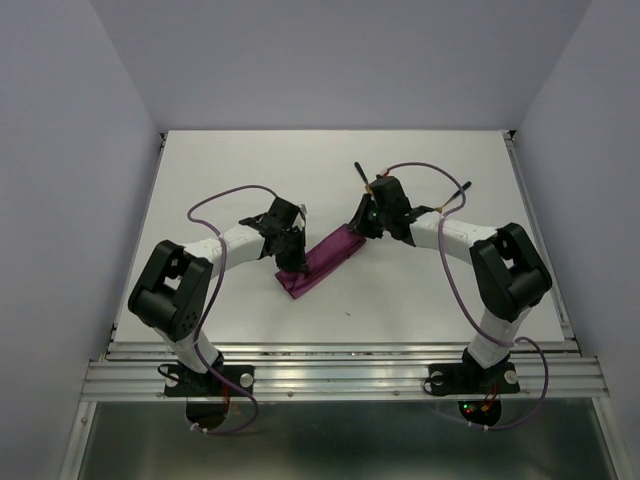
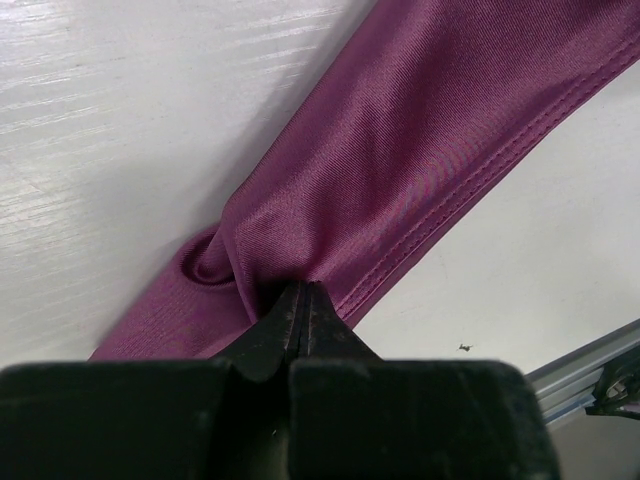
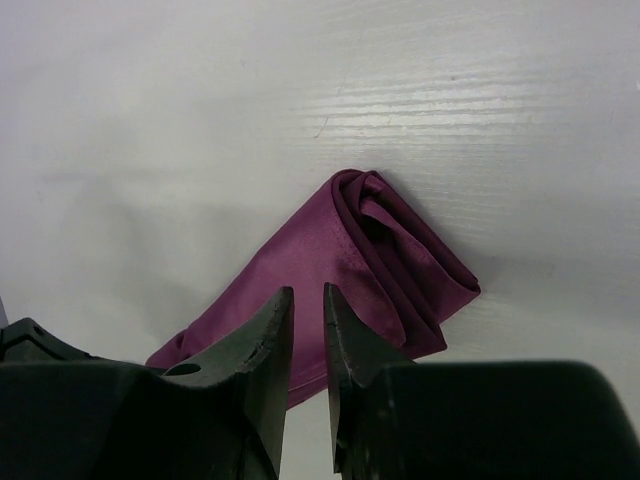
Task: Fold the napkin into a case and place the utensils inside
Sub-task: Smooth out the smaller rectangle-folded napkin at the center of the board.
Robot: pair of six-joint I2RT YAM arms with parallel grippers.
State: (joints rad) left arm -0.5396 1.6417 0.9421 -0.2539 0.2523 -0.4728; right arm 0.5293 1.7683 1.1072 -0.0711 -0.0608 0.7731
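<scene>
Top external, left gripper low, pinching napkin

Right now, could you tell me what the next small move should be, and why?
Probably lift the left gripper slightly to open the napkin: it is shut on a pinch of cloth at the folded strip's edge, while the right gripper, jaws parted, seems to hold nothing.

One camera looks down from above and behind; both wrist cameras closely share the napkin.
</scene>
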